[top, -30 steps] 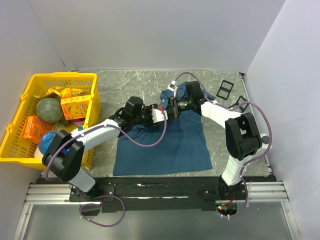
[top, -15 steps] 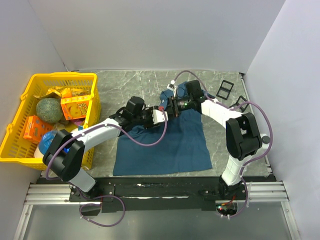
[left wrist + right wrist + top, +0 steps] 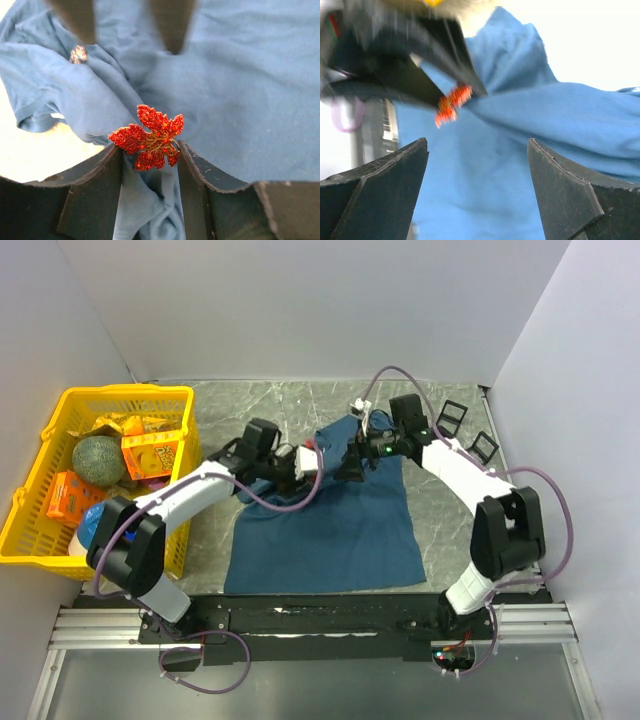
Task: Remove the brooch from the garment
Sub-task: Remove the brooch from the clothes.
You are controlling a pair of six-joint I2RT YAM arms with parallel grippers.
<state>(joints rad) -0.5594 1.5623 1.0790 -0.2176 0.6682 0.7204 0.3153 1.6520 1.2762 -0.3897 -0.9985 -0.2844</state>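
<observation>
There are two grippers, the left gripper and the right gripper. There is one bench. One garment, a blue T-shirt, lies under both grippers. One red leaf brooch sits right at the tips of the left gripper. One yellow basket stands well out to the left of the left gripper. In it I count one green melon, two orange boxes and one blue round thing. Two small black frames lie near the right gripper, out on its right side.
</observation>
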